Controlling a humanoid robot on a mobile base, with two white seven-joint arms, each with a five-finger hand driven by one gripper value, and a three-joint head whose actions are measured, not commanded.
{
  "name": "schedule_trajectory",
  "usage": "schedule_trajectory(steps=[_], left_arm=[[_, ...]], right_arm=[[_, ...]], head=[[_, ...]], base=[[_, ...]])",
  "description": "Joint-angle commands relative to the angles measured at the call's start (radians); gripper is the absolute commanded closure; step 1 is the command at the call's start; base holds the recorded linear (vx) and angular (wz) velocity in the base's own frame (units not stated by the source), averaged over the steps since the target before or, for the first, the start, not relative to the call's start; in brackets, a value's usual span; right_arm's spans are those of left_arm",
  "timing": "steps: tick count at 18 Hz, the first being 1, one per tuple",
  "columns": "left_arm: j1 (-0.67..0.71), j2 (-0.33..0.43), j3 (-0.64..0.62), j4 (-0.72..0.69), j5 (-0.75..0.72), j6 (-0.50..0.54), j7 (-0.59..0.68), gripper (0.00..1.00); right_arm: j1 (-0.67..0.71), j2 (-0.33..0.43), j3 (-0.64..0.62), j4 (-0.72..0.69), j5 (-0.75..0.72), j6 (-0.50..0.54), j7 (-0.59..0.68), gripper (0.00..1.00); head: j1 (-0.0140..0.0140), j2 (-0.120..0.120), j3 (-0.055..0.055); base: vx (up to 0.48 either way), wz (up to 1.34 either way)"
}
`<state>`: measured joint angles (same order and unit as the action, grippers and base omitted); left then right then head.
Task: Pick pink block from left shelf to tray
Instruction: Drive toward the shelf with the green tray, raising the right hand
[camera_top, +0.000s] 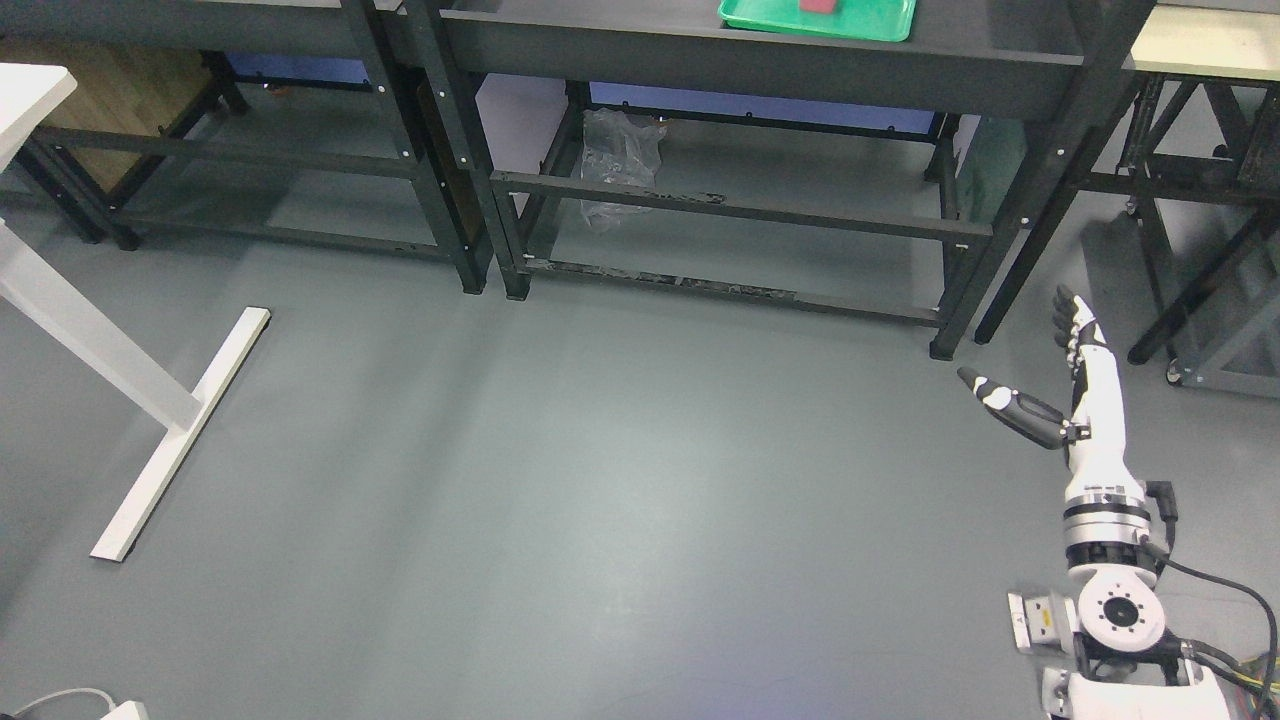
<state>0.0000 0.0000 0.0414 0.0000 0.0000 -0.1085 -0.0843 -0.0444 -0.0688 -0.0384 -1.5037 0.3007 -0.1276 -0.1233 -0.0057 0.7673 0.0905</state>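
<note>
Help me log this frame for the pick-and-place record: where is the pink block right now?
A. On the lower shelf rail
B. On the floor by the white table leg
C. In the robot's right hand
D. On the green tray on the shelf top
D: the pink block lies on the green tray, while the right hand is open and empty over the floor.

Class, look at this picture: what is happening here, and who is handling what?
Nothing is being handled right now. The robot's right hand hangs open over the grey floor, holding nothing; its left arm is out of view. On the dark shelf at the top sits a green tray with a pink block already lying in it, partly cut off by the picture's edge.
</note>
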Motion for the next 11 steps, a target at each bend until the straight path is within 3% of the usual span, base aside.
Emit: schedule_trajectory(steps=[1,6,11], left_arm=[[-0.023,0.017,0.0,-0.018,-0.002,0.0,0.0,0.0],[-0.023,0.017,0.0,-0.018,0.0,0.0,0.0,0.0],[-0.023,0.017,0.0,-0.018,-0.002,0.0,0.0,0.0]], right_arm=[[-0.015,-0.049,0.058,-0.093,0.79,-0.001,-0.059,0.0],[-0.012,-0.057,0.074,-0.09,0.958,0.008,-0.059,0.0],[0.012,-0.049,0.071,-0.113,0.956,0.043,-0.105,0.0]], head=[[0.0,0.0,0.0],[0.0,0.0,0.0],[0.0,0.0,0.0]], base=[[0.205,0.05],[0.211,0.05],[0.239,-0.24]])
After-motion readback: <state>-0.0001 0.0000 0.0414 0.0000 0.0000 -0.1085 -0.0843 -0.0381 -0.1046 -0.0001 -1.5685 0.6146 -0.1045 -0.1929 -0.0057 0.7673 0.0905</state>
